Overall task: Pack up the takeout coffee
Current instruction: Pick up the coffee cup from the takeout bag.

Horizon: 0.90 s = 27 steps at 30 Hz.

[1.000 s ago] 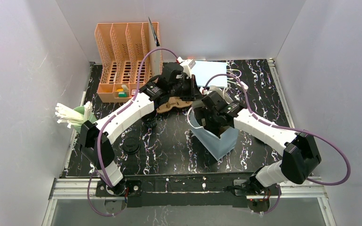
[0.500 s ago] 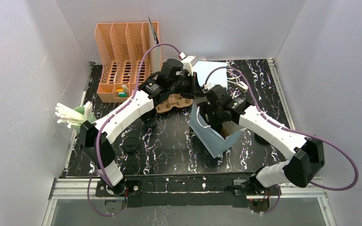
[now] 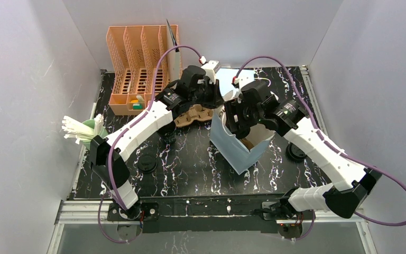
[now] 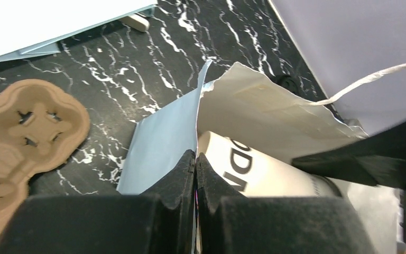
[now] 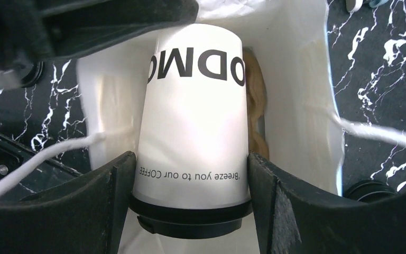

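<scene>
1. Right gripper point(image 5: 189, 159) clamps a white coffee cup point(image 5: 193, 106) between its two fingers. It grips just past the black lid point(image 5: 187, 217), which sits nearest the wrist.
2. Beyond the fingertips, the cup's base points into the open blue paper bag point(image 5: 301, 79), whose pale inner walls rise on both sides of the gripper.
3. Deeper in the bag, beside the cup, lies a brown pulp carrier point(image 5: 257, 106).
4. Left gripper point(image 4: 195, 159) is closed, pinching the bag's upper edge, with the cup just beyond its fingertips.
5. Farther off to that gripper's left, a second pulp carrier point(image 4: 26, 132) lies on the marbled table point(image 4: 137, 47).
</scene>
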### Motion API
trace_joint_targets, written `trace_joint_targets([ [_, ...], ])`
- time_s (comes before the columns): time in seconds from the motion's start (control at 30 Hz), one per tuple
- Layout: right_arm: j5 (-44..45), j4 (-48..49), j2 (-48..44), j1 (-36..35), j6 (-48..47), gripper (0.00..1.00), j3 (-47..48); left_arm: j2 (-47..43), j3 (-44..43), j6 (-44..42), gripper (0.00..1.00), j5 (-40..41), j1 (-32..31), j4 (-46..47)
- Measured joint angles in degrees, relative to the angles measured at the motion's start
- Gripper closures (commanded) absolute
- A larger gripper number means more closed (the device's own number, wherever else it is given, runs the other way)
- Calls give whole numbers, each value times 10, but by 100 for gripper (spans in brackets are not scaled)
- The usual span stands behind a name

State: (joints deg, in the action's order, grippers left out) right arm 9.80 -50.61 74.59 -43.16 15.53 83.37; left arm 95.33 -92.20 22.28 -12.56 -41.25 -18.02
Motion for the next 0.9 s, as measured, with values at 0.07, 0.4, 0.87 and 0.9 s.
trace_joint_targets([
  [0.07,-2,-5,-1,0,-7,37,15,2,0,-5,100,22,0,0],
  [0.4,8,-18,-8,0,-55,40,123,21,-16,-42,100,115,0,-6],
  [0.87,197,-8,-52,0,-61,48,162,-1,-10,-97,100,237,6,-58],
  [0.9,216,-12,-53,0,-57,49,161,-18,6,-97,100,249,6,-63],
])
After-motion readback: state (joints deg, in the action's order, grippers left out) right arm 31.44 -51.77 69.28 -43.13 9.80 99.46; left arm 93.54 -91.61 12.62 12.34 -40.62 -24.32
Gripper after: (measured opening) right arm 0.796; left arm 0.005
